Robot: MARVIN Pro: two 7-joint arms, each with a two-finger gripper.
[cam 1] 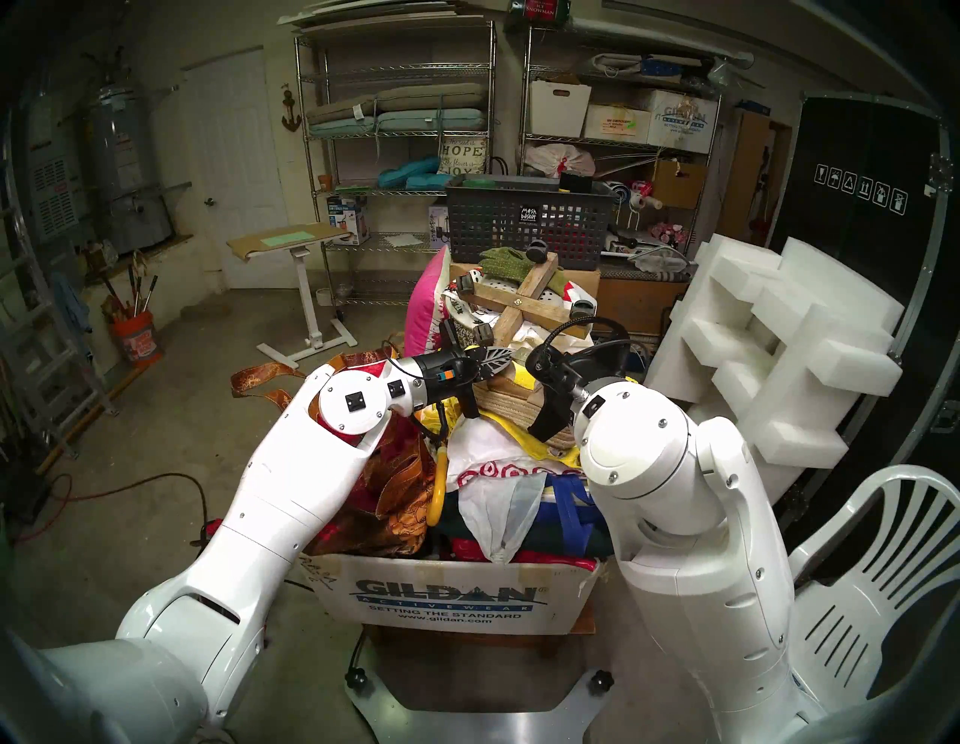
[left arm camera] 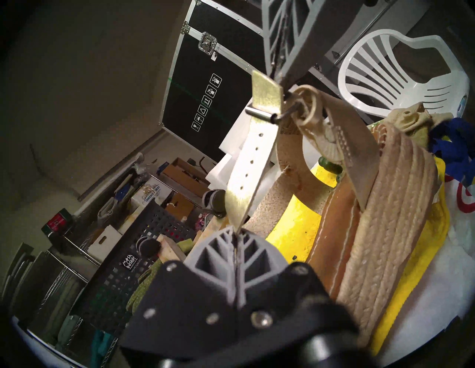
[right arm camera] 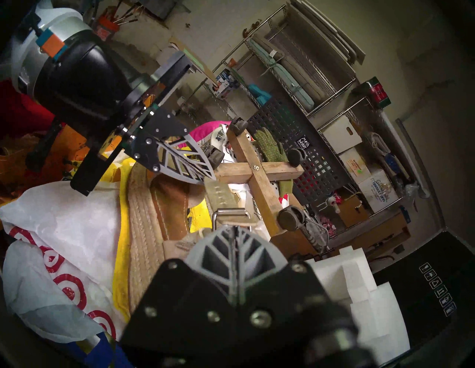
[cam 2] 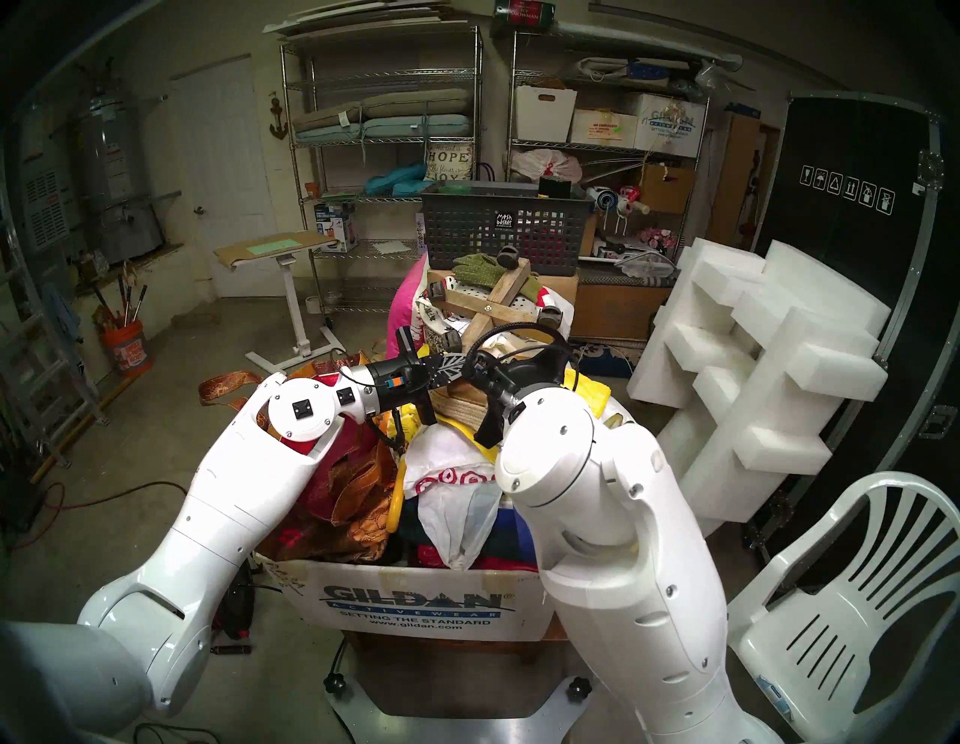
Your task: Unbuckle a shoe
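On top of the bag pile: tan rope-soled shoe [left arm camera: 390, 205], my left gripper [left arm camera: 235, 231] pinching its punched strap [left arm camera: 250, 159], right gripper [right arm camera: 235, 228] clamped beside the buckle [right arm camera: 231, 214].

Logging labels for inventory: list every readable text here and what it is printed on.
"GILDAN ACTIVEWEAR SETTING THE STANDARD www.gildan.com": cardboard box in front.
"Mesh basket": dark plastic basket; smaller print below too small to read.
"HOPE" and "JOY": pillow on shelf; its other words blurred.
"ICE SNOWMAN": red and green box on top shelf.
Handling pictograms, no words: black case.
Shelf carton labels: unreadable.
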